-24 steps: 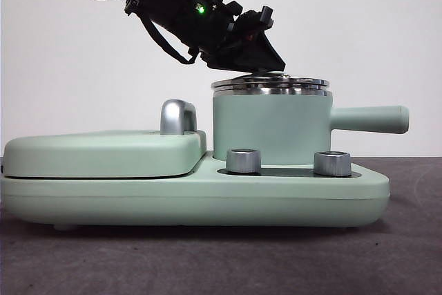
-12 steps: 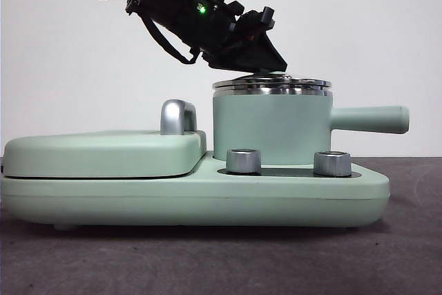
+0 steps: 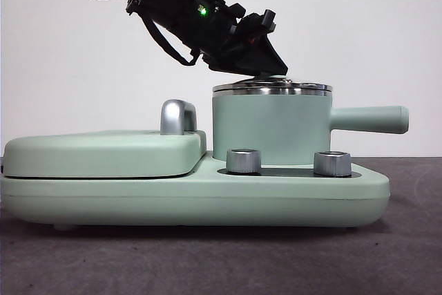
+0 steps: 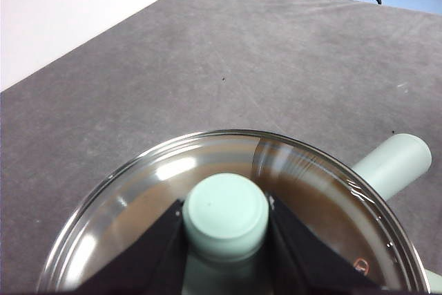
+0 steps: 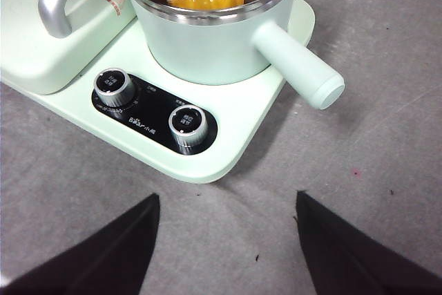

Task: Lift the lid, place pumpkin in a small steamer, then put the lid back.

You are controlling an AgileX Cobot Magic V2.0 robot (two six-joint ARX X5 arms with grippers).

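While one lid (image 4: 290,191) caps one small steamer (image 3: 269,126), left gripper (image 4: 226,240) clamps its knob; right gripper (image 5: 224,240) gapes

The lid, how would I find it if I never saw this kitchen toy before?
Find the big mint-green cooker base on the grey table, then the small steamer with the long handle standing on it. The lid sits on top of that pot: round, see-through glass with a shiny steel rim and a mint-green knob, gripped by the left hand. The nearby griddle cover is flat and solid green.
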